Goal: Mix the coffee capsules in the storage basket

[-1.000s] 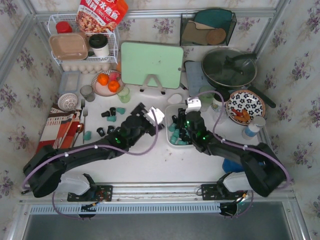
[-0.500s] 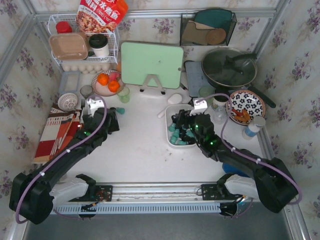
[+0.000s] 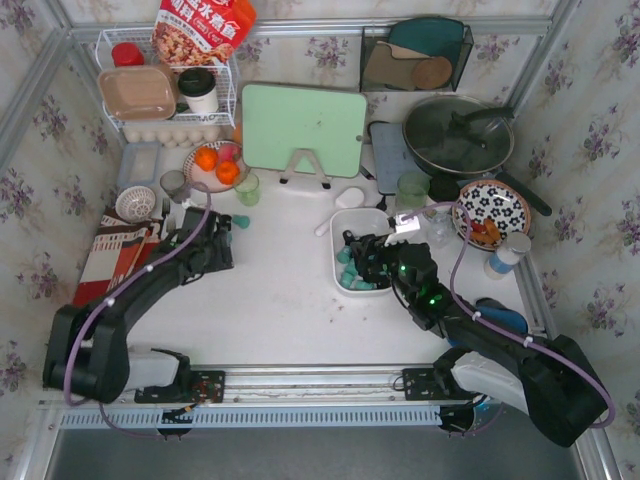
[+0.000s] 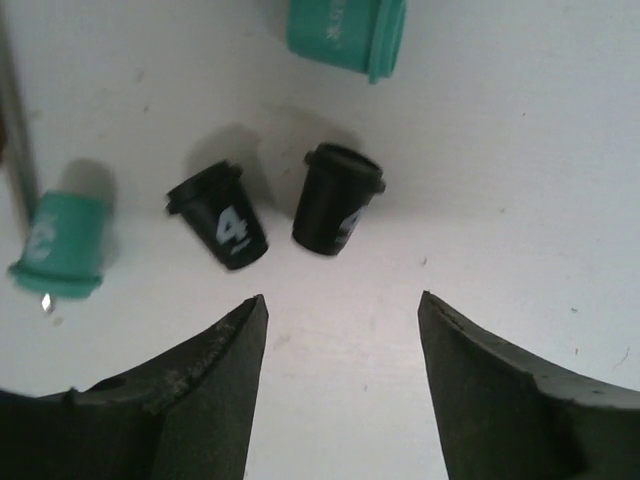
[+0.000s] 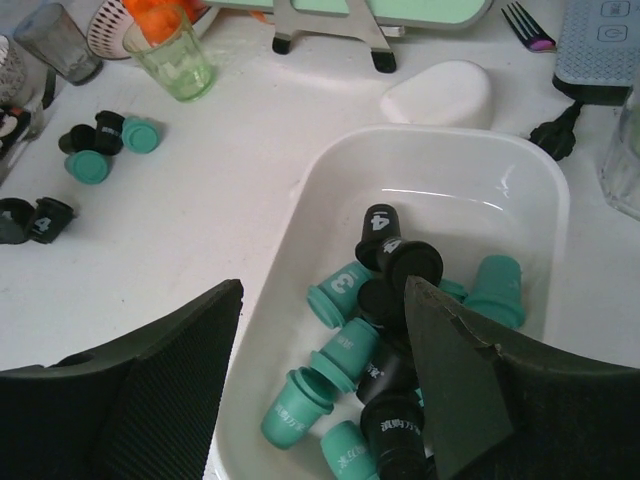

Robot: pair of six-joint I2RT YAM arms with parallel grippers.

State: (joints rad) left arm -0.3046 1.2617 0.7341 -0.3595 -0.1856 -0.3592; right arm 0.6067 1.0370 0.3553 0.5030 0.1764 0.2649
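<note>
Step, likely: collecting strays | left gripper (image 4: 340, 310), jaws apart, empty, over 2 black coffee capsules (image 4: 335, 198) on table (image 4: 500, 150) | right gripper (image 5: 322, 300), jaws apart, empty, above part-filled storage basket (image 5: 440, 140) | next, likely: lower, close on 1 capsule

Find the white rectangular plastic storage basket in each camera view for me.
Top external: the white rectangular plastic storage basket sits right of centre.
Left wrist: not in it.
Right wrist: the basket fills centre and right.
Shared landmark: the smooth white oval object, just beyond the basket's far rim.
</note>
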